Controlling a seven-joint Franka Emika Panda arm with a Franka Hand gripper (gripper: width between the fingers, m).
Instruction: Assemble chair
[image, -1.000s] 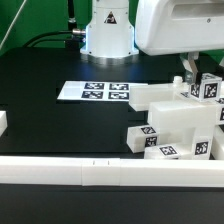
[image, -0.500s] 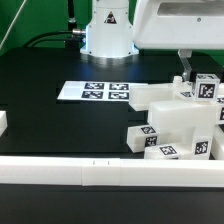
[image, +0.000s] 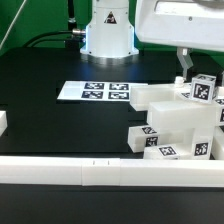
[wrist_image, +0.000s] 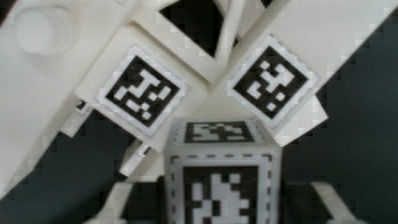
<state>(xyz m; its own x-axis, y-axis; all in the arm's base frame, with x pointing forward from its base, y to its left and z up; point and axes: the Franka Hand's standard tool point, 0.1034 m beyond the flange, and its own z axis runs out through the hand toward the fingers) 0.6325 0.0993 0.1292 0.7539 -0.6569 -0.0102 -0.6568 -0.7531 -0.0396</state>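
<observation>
Post between jaws, base in view

The black table holds the marker board, white chair parts, a long white rail and the robot's base.

The arm's white base stands upright at twelve o'clock in the exterior view, and the links above it run out of the frame. The broad white hand housing hangs at about one o'clock, facing straight down. One slim finger drops from its underside toward three o'clock. In the wrist view the gripper looks down along its own length. Its two pale fingers show only as blurred strips, one on either side of a tagged white post. They are parted about halfway and clamped on the post's flanks, which holds it centred between them
</observation>
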